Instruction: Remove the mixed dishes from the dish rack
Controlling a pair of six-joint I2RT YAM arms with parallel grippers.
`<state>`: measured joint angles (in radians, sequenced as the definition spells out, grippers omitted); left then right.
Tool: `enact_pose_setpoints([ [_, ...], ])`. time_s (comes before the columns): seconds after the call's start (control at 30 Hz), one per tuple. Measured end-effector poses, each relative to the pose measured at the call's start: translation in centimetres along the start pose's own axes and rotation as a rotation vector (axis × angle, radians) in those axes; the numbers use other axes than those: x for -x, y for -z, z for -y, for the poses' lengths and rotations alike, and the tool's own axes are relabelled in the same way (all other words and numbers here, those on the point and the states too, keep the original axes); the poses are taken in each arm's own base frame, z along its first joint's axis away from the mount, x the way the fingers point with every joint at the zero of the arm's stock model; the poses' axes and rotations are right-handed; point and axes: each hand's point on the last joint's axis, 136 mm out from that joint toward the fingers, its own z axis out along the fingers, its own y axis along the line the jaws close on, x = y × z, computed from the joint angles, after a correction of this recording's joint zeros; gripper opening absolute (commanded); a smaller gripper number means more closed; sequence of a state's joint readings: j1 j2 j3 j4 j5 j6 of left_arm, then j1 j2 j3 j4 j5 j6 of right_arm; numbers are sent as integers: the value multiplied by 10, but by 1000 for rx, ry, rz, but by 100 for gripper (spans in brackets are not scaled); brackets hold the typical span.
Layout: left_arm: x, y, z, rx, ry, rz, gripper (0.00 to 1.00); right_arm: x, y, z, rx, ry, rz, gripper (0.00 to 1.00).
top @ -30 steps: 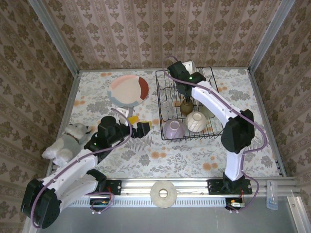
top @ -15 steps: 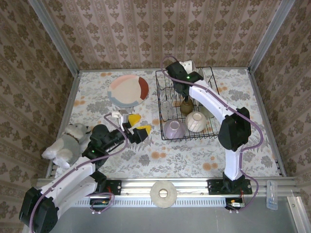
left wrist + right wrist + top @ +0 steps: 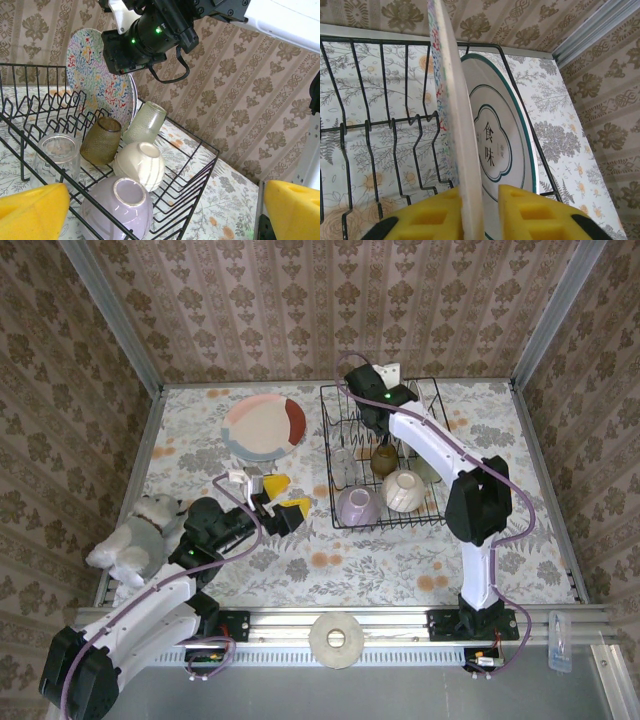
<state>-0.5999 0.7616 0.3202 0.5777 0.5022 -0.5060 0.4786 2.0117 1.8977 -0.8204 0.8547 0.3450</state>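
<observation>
The black dish rack (image 3: 440,521) (image 3: 201,150) stands at the back right. My right gripper (image 3: 376,392) (image 3: 480,216) straddles the rim of an upright, colourfully patterned plate (image 3: 449,120) (image 3: 95,75). Its left pad touches the plate and a thin gap shows at the right pad. A green-rimmed plate (image 3: 496,145) stands just behind. Lower in the rack lie a lilac bowl (image 3: 357,506) (image 3: 117,207), cream bowl (image 3: 403,490), amber cup (image 3: 384,459), pale green tumbler (image 3: 145,122) and clear glass (image 3: 344,465). My left gripper (image 3: 278,496) (image 3: 162,210) hangs open left of the rack.
A pink-and-red plate (image 3: 264,426) lies flat on the table at the back left. A white plush dog (image 3: 135,535) sits by the left wall beside my left arm. A pale ring-shaped disc (image 3: 337,639) rests on the front rail.
My right jaws have narrowed round the patterned plate's rim. The left arm drew back toward the near left early on and has since stayed still, jaws wide.
</observation>
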Motion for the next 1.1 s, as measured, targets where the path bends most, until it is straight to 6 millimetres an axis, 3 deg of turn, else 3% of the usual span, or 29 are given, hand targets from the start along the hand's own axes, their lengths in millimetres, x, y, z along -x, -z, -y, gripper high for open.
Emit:
enact_pose_setpoints([
  [0.4,0,0,0,1,0,0,100,-2,-1,3,-16,12,-7,0],
  [0.9,1,0,0,-1,10,4,100,2,12,4,-70,34,35,0],
  [1.1,1,0,4,-25,10,13,100,10,24,15,-72,11,61,0],
])
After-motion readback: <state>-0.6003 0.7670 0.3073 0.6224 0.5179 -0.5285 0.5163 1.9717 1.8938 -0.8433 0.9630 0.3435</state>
